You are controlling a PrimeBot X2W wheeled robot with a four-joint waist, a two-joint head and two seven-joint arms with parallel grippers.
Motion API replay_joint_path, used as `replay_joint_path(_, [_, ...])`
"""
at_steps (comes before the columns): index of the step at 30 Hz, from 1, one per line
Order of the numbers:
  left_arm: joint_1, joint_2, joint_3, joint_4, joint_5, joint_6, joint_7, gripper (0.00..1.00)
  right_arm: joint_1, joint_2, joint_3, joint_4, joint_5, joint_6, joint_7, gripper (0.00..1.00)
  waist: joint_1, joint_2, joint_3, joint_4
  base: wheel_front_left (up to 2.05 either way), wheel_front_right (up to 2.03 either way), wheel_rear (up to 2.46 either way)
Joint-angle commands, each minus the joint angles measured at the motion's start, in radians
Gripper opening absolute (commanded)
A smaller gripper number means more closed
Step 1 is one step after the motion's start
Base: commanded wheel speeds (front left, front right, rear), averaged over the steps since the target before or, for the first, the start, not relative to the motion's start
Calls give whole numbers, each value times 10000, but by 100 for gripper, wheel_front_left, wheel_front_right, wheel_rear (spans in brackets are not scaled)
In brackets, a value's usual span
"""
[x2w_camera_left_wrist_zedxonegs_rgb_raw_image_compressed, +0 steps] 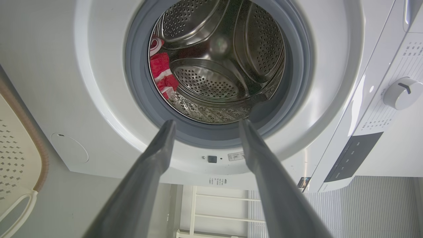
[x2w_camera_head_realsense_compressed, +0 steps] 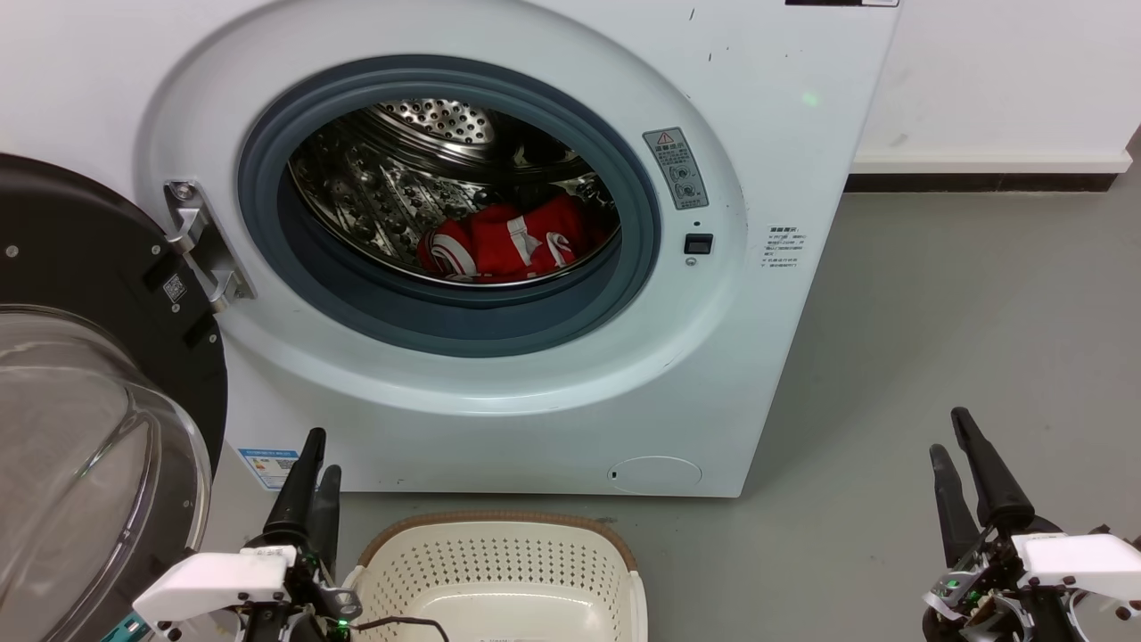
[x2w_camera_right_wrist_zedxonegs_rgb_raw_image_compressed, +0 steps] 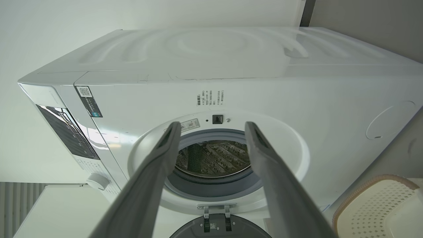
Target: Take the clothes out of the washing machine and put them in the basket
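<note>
the clothes (x2w_camera_head_realsense_compressed: pixel 508 241) lie low inside the washing machine (x2w_camera_head_realsense_compressed: pixel 758 357), centre frame, heap stretched left-right, above and right of the left claw (x2w_camera_head_realsense_compressed: pixel 321 459), likely the nearer one; right claw (x2w_camera_head_realsense_compressed: pixel 949 437) sits lower right. both claws spread, empty.

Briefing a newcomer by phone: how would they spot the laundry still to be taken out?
Find the big white washing machine, its door swung open. Look through the grey-rimmed porthole into the steel drum: the clothes lie bunched at its bottom. They are the only soft, bright red, white-striped thing among bare perforated metal.
</note>
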State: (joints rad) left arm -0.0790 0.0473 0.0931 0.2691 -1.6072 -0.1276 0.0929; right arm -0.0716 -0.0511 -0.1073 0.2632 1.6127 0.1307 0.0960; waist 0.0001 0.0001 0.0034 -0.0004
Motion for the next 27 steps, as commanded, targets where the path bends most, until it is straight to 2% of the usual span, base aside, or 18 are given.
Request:
replay_joint_path(1, [-272, 21, -125, -207, 62, -6, -86, 100, -174, -5, 46, -250, -124, 0, -103, 100, 0, -1, 1, -2, 0, 0, 0])
replay_joint_path(11, [-431, 24, -527, -447, 1118, -10, -571, 100, -46, -4, 158, -607, -1241, 0, -585, 100, 0, -1, -4, 11, 0, 0, 0])
replay_joint_path(27, [-588, 27, -968, -815, 3991, -17, -1233, 100, 150, -3, 391, -1423, -4994, 0, -1250, 100, 0, -1, -11, 77, 0, 0, 0])
